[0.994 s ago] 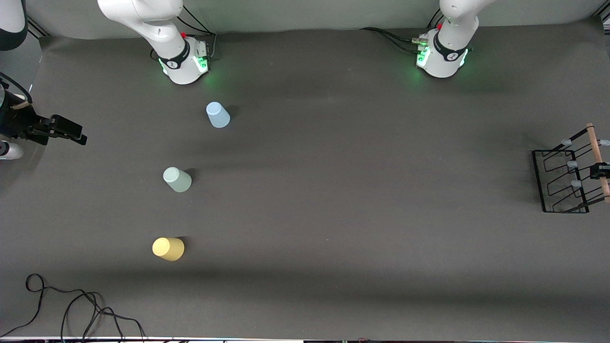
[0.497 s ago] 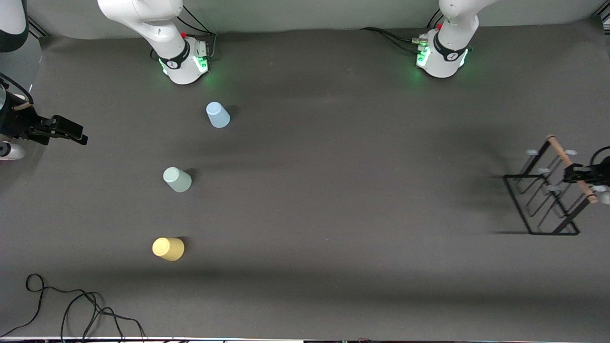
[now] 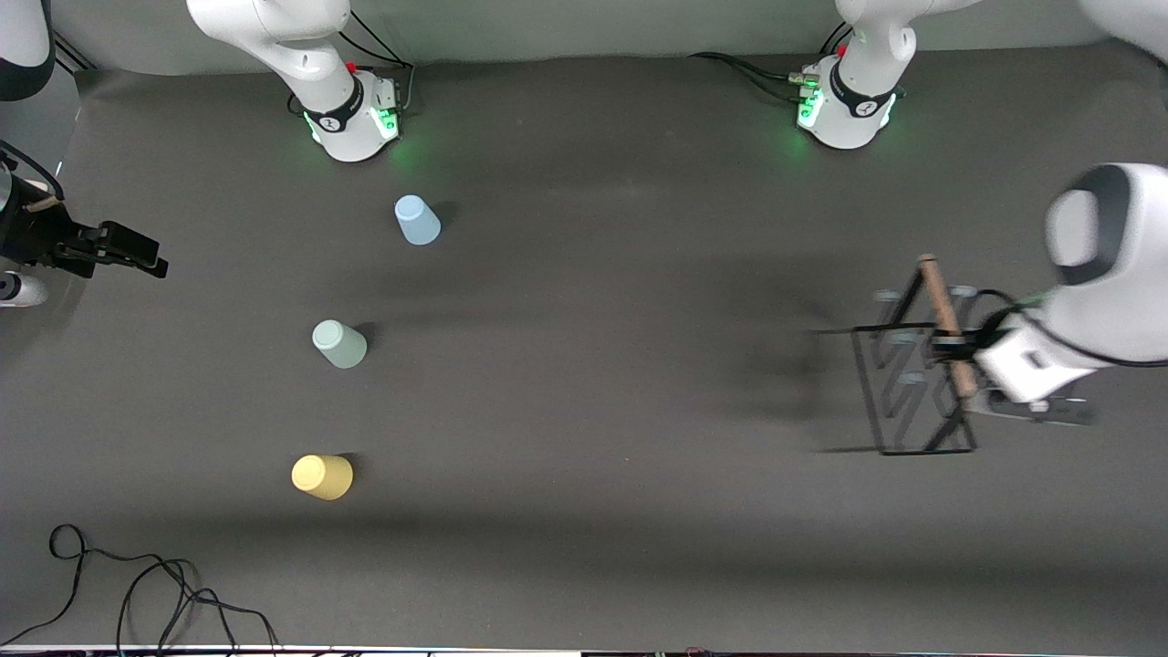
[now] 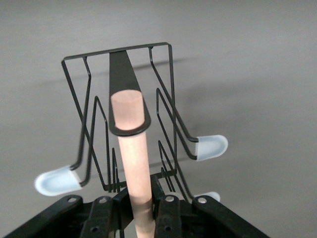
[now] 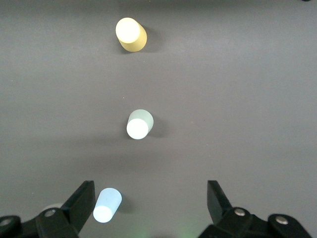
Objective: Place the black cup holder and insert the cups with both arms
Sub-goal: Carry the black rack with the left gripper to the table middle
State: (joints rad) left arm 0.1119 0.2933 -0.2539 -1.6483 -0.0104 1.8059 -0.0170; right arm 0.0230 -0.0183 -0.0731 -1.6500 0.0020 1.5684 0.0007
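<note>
The black cup holder (image 3: 937, 297) hangs tilted over the left arm's end of the table. My left gripper (image 3: 949, 347) is shut on its wooden rod handle (image 4: 132, 148), and the wire frame (image 4: 120, 69) with pale-tipped pegs (image 4: 212, 147) hangs below it. Three cups stand upside down toward the right arm's end: light blue (image 3: 417, 220) nearest the bases, sage green (image 3: 338, 344), then yellow (image 3: 321, 476) nearest the front camera. My right gripper (image 3: 123, 251) waits open and empty at that end's edge. Its wrist view shows the blue cup (image 5: 107, 205), the green cup (image 5: 139, 123) and the yellow cup (image 5: 131, 33) below the gripper (image 5: 151, 198).
A loose black cable (image 3: 137, 584) lies at the table's near corner on the right arm's end. The two arm bases (image 3: 351, 123) (image 3: 844, 109) glow green along the table's edge farthest from the front camera. Bare dark mat (image 3: 620, 365) lies between the cups and the holder.
My left arm has carried the cup holder inward from the table's edge toward the middle, and the holder has turned on the way. The right arm and the cups have not moved.
</note>
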